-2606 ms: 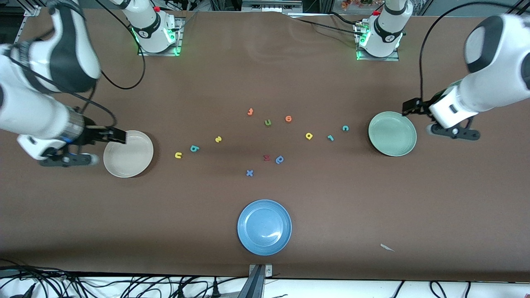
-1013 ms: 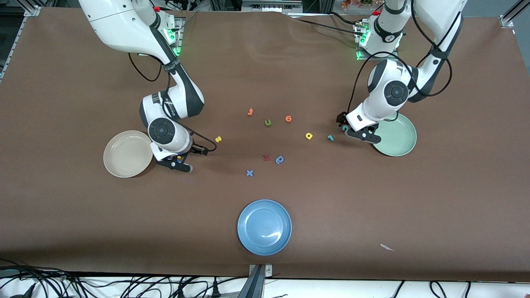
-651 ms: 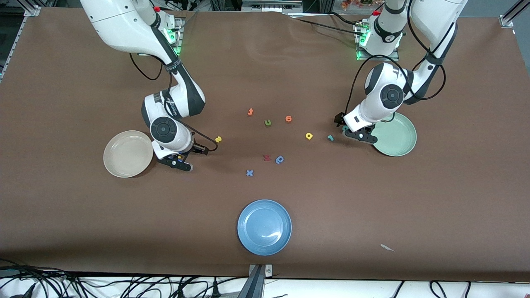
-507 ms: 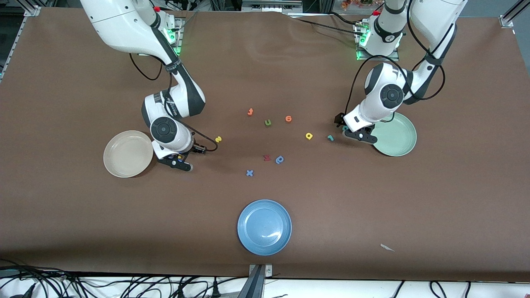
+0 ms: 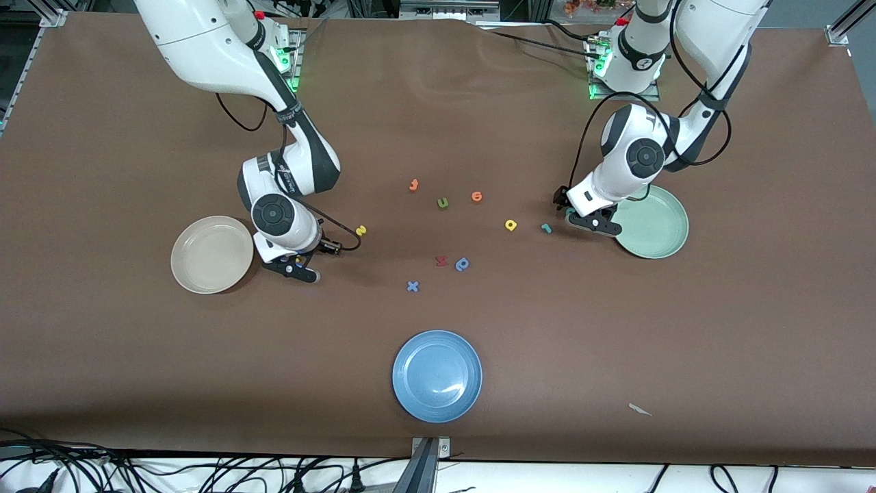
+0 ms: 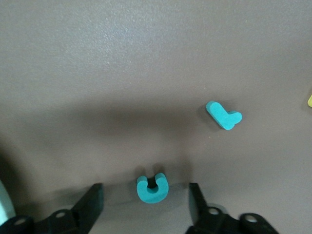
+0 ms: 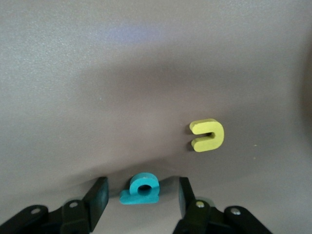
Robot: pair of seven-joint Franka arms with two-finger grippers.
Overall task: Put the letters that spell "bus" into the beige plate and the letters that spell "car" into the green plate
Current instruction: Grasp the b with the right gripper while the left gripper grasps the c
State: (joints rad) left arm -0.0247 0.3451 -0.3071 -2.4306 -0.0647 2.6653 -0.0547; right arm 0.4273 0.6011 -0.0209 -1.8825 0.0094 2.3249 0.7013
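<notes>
The left gripper (image 6: pixel 146 202) sat low beside the green plate (image 5: pixel 650 221), fingers apart around the teal c (image 6: pixel 152 188), not touching. The right gripper (image 7: pixel 141 200) likewise straddled the teal b (image 7: pixel 141 188) by the beige plate (image 5: pixel 211 255). Three plates, open worktop (image 5: pixel 616 329) between.

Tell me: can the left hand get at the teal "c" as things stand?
Probably yes: the left hand already straddles the teal "c", a finger on each side with gaps showing, and nothing lies between them.
</notes>
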